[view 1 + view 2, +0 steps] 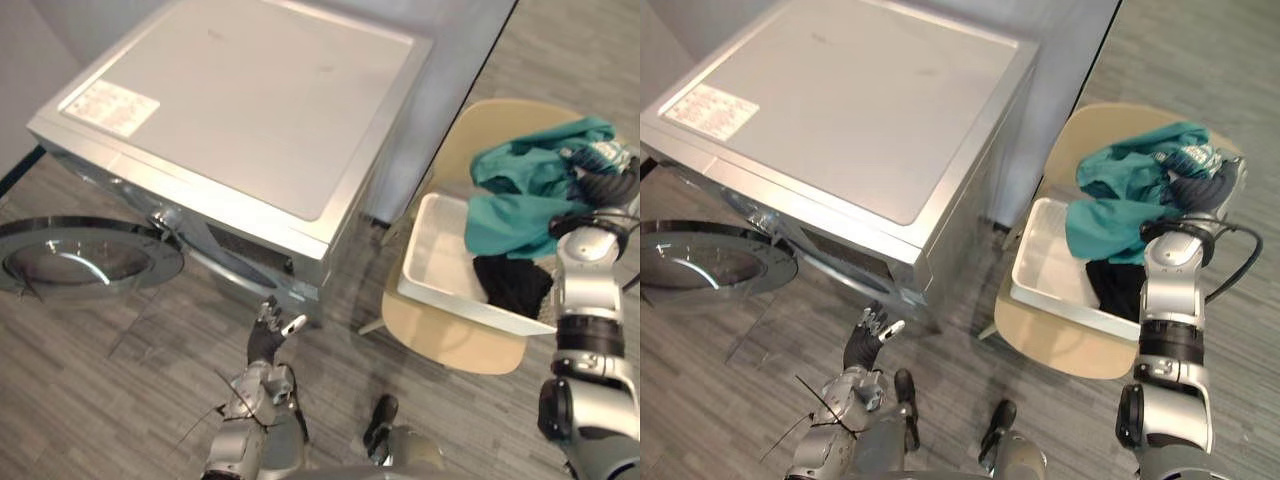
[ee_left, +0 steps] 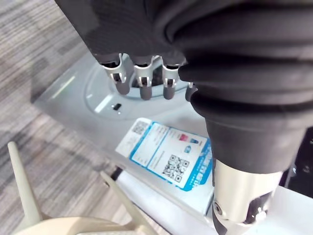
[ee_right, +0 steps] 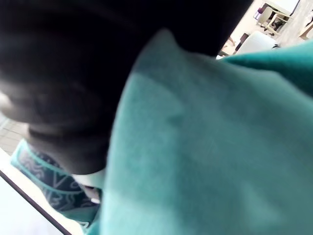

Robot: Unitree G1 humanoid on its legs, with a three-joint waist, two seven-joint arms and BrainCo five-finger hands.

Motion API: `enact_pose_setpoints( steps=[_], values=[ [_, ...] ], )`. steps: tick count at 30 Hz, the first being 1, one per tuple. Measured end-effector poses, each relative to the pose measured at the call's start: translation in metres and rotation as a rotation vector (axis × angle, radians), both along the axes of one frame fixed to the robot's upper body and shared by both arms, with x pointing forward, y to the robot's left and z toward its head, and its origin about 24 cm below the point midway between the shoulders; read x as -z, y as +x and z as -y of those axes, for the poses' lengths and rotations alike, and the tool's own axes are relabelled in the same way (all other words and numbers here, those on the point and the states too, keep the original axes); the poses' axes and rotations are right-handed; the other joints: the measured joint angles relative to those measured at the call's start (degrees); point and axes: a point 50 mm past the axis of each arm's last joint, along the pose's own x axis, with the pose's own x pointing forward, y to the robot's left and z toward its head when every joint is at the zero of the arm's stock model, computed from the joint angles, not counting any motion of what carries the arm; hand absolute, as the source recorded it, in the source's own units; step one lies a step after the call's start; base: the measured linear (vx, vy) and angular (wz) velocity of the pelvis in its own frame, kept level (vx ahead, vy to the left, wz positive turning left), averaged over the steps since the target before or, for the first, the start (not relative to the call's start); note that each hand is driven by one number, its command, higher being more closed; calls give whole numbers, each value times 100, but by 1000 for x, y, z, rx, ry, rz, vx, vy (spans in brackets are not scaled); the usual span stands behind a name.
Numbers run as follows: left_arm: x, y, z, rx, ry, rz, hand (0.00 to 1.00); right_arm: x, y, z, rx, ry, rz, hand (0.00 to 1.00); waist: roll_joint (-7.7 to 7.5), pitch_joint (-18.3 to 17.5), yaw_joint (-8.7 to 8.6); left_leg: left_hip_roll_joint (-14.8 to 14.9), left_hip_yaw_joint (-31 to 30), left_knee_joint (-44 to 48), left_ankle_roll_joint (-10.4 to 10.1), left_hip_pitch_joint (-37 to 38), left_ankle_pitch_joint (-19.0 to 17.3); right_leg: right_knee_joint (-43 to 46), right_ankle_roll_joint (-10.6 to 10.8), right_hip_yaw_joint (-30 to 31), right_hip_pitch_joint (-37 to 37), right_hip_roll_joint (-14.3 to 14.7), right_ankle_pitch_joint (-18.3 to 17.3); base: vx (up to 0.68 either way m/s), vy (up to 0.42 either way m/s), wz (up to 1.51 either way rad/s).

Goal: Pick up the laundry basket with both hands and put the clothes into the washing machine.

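A white laundry basket (image 1: 432, 252) rests on a beige chair (image 1: 452, 342) to the right of the silver washing machine (image 1: 250, 110). Teal clothes (image 1: 525, 190) are heaped in the basket over a black garment (image 1: 510, 282). My right hand (image 1: 606, 186) is at the basket's far right side, gripping the teal cloth (image 3: 205, 147). My left hand (image 1: 266, 338) hangs low in front of the machine, away from the basket, with straight fingers (image 2: 142, 83) and nothing in it. The machine's round door (image 1: 85, 258) stands swung open at the left.
A blue-grey wall panel (image 1: 440, 90) stands behind the machine and chair. The chair's pale legs (image 2: 19, 186) spread over grey wood-pattern floor (image 1: 100, 400) beside the machine.
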Motion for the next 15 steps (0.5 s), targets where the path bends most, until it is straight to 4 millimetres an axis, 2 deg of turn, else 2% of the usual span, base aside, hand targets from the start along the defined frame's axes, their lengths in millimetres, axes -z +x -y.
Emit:
enact_pose_setpoints(
  steps=[2, 4, 10, 12, 14, 15],
  values=[
    [0, 0, 1, 13, 28, 1, 0, 1, -9, -7, -20, -17, 32, 100, -4, -182, -11, -40, -3, -27, -6, 84, 10, -123, 9, 6, 94, 19, 53, 4, 39, 0],
    [-1, 1, 2, 16, 35, 7, 0, 7, -10, -16, -52, 1, 51, 100, -2, -325, -33, -37, 11, 1, 18, 102, 31, -249, -34, 32, 174, 50, 174, 37, 31, -6],
    [-21, 1, 4, 23, 109, 90, 0, 33, -4, -54, -225, 110, 30, 100, 20, -370, -8, 129, -64, 406, -43, 139, -116, -500, -89, 131, 447, 216, 344, 31, 0, -10],
    [-28, -2, 6, 36, 125, 102, 0, 35, -1, -64, -292, 113, 25, 100, 37, -374, 6, 207, -86, 556, -77, 119, -203, -553, -117, 137, 517, 284, 361, -23, -5, -4],
    [-45, -7, 8, 91, 175, 173, 0, 28, 1, -79, -387, 105, 55, 100, 59, -366, 31, 328, -80, 785, -110, 44, -307, -553, -153, 212, 515, 364, 374, -65, 6, -12],
    [-46, -8, 8, 98, 188, 174, 0, 26, 1, -82, -405, 100, 66, 100, 72, -368, 42, 349, -70, 827, -115, 43, -326, -553, -166, 248, 512, 379, 382, -81, 14, -18]
  ],
)
